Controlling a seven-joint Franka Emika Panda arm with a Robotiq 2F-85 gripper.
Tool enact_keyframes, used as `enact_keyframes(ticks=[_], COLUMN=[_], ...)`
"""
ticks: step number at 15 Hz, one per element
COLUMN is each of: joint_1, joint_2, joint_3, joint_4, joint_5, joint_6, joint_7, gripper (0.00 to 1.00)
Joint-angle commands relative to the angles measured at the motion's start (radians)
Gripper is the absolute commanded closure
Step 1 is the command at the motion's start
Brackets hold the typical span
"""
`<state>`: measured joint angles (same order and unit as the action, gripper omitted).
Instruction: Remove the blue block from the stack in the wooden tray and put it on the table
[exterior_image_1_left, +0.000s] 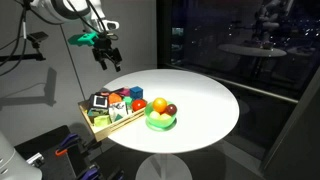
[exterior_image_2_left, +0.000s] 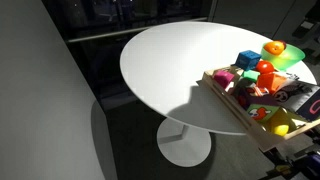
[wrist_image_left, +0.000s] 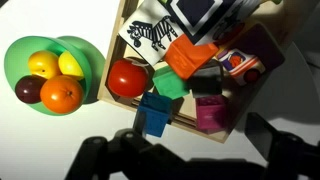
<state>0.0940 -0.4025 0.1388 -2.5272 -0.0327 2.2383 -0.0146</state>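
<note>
Nothing of the task looks done yet. The blue block (wrist_image_left: 155, 112) is in the tray (exterior_image_1_left: 100, 127), low in the wrist view. It seems set beside a green block (wrist_image_left: 172, 86), though shadow makes the stacking hard to read.

The end effector (exterior_image_1_left: 105, 50) hangs above the tray with its fingers apart, clamped on nothing. Descending, gripping, lifting out and setting down are all left to do.

Room at the block is tight: a red piece (wrist_image_left: 127, 77) and a magenta block (wrist_image_left: 208, 112) sit just beside it. The surface (exterior_image_1_left: 205, 95) beyond the bowl (wrist_image_left: 88, 52) offers wide open room, well inside its round edge.
</note>
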Motion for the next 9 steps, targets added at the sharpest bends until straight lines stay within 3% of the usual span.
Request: enact_keyframes(ticks=[1,9], joint_1=[0.010,-0.001], joint_2=[0.001,0.043], joint_3=[-0.009,-0.004], joint_4=[0.002,0.038], joint_5=[-0.005,0.001], joint_6=[-0.002,-0.004], joint_7=[0.004,0.058], gripper=[0.00,0.00])
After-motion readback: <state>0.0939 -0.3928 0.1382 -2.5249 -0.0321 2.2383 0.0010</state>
